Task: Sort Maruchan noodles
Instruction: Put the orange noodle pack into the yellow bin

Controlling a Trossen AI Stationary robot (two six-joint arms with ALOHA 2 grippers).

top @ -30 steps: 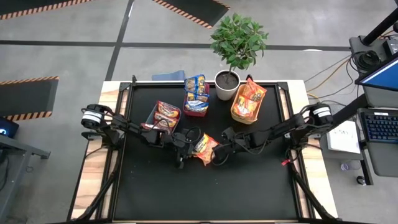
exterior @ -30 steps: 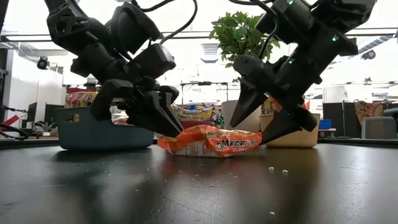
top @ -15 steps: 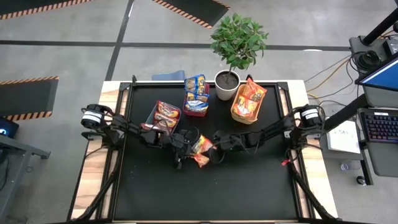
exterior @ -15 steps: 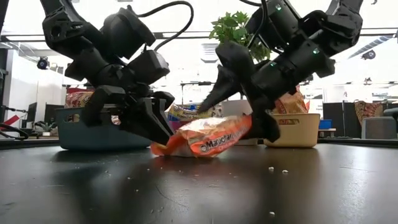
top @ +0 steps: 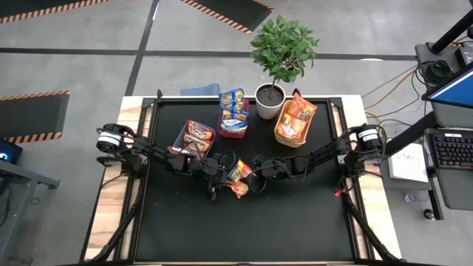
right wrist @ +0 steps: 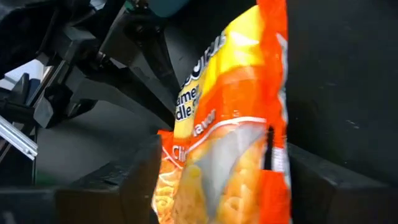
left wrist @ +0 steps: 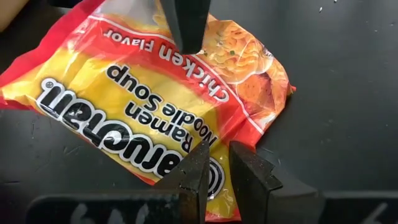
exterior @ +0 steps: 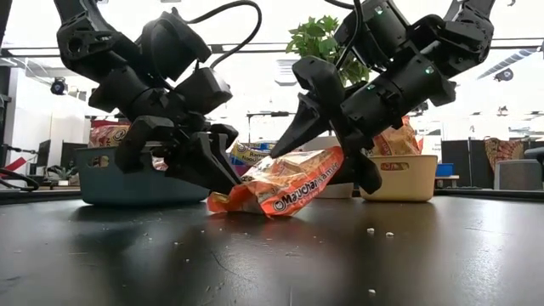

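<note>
At the centre of the black table (top: 295, 222) lies one orange-yellow noodle packet (top: 238, 178), tilted: in the low view its left end rests on the table surface and its right end is raised.

Right gripper (exterior: 327, 166): positioned at the raised end of the packet, centre of the low view. Its two fingers straddle the packet, one above and one below. The right wrist view shows the packet (right wrist: 230, 130) standing between the two dark fingers, which are spread apart on either side of it. Whether the fingers press on the wrapper cannot be determined.

Left gripper (exterior: 223, 174): positioned at the low end of the packet, left of centre in the low view. In the left wrist view its fingers are nearly closed, with a narrow gap between them, and their tips sit over the edge of the packet (left wrist: 149, 106). Whether any wrapper is pinched cannot be determined.

Along the upper part of the high view, three bins hold further packets:
- teal bin (top: 179, 138) at the left, red-maroon packets;
- red bin (top: 233, 134) in the middle, blue-yellow packets;
- cream bin (top: 282, 136) at the right, orange-yellow packets.

A potted plant (top: 281, 52) stands between the red and cream bins.
</note>
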